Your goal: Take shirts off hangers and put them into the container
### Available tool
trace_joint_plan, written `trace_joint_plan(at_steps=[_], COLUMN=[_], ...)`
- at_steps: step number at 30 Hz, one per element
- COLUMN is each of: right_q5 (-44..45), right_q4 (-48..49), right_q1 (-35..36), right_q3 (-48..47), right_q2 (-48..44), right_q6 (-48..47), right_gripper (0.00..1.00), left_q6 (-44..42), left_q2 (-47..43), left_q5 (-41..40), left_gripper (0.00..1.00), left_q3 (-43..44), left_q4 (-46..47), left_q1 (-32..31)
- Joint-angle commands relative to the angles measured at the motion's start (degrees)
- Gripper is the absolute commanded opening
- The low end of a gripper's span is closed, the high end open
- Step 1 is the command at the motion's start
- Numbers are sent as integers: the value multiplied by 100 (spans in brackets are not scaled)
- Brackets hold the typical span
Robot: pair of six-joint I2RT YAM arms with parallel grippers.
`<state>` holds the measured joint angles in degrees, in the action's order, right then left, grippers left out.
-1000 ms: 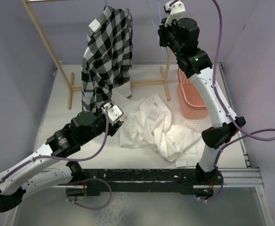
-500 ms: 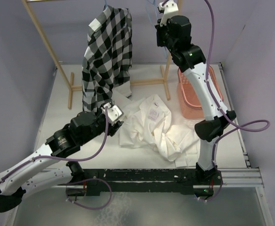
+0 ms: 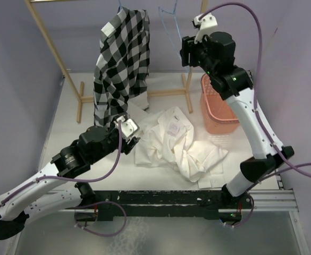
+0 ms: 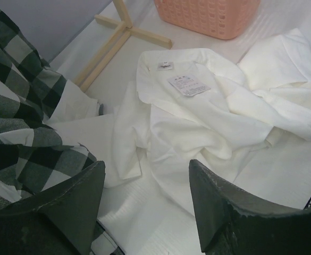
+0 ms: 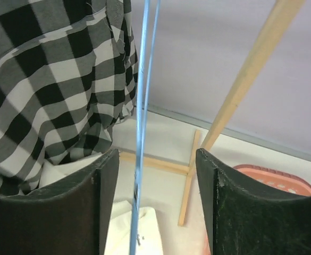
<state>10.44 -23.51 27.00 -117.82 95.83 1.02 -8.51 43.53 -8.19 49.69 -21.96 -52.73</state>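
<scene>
Worktop (image 3: 65, 127): white, carrying the rack, basket and one shirt
Rack (image 5: 244, 79): wooden poles at the back of the worktop
Plaid shirt (image 3: 120, 58): hangs from the rack, long axis up and down, hem reaching the worktop; its cloth lies against the left gripper's outer left side
White shirt (image 3: 174, 143): crumpled on the worktop, collar and label face up toward the rack; just ahead of the left gripper, beside the basket, not in it
Basket (image 3: 216, 114): pink, upright, under the right arm
Bare hanger (image 5: 141, 111): blue wire hanging from the rack, running up and down between the right gripper's jaws
Left gripper (image 4: 145, 164): well above the worktop, jaws wide, grasping nothing
Right gripper (image 5: 156, 154): raised by the rack, jaws released either side of the wire, no contact visible
</scene>
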Motion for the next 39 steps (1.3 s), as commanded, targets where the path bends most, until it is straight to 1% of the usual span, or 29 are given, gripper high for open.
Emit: trace_joint_plan(at_steps=[1,3,4,5,8,10,12,14,16,17,20,22,23,25,27,29,32,36,39], right_q5=[-177,-189,-197,-219,-375,-513,-830,-1210,-1419,-1477,-1450,-1745,-1909,-2172,-2195,-2073,-1885,-1713,-1917], right_q4=[264,51,-77,-193,-337,-372,-399,-519,-933,-1100,-1381,-1267,-1233,-1187,-1142,-1122,-1038,-691,-171], right_q1=[24,24,24,24,24,24,24,24,30,33,57,59,66,81,107,112,112,112,112], right_q3=[512,826,998,1235,2306,3171,3977,4643,5051,5250,5842,6480,6705,7101,7472,7786,8144,8551,8928], right_q2=[-982,-1337,-1545,-1779,-2691,-3348,-4032,-4420,-4584,-4661,-5056,-5398,-5520,-5723,-5928,-6113,-6144,-6061,-6112], right_q6=[70,125,165,254,647,1070,1568,1967,2281,2386,2589,2823,2963,3227,3423,3545,3652,4027,4297], right_gripper=[64,65,66,66,66,65,64,59,55,55,58,64,65,67,67,68,70,72,75], left_q6=[76,126,195,300,1145,1483,1384,1601,2199,2393,2877,3241,3455,3829,4074,4241,4531,4814,4872], left_q2=[-77,-96,-111,-136,-136,-47,151,549,1179,1501,2362,2749,2887,3078,3134,3071,2987,3099,3364], left_q5=[26,41,33,-53,-596,-378,-56,-235,-779,-973,-1272,-1224,-1140,-630,-456,-402,-304,-167,208], left_gripper=[71,76,94,100,99,99,99,89,78,77,82,83,83,80,78,77,75,75,75], left_q3=[-4,-63,-112,-170,-383,-492,-538,-334,180,424,853,837,739,437,46,-247,-721,-1371,-1616], left_q4=[296,414,502,637,1100,1374,1567,1485,1040,921,963,1269,1430,1740,1933,2056,2293,3057,3665], left_q1=[8,12,9,16,33,35,43,133,306,369,481,709,888,1264,1444,1461,1465,1459,1459])
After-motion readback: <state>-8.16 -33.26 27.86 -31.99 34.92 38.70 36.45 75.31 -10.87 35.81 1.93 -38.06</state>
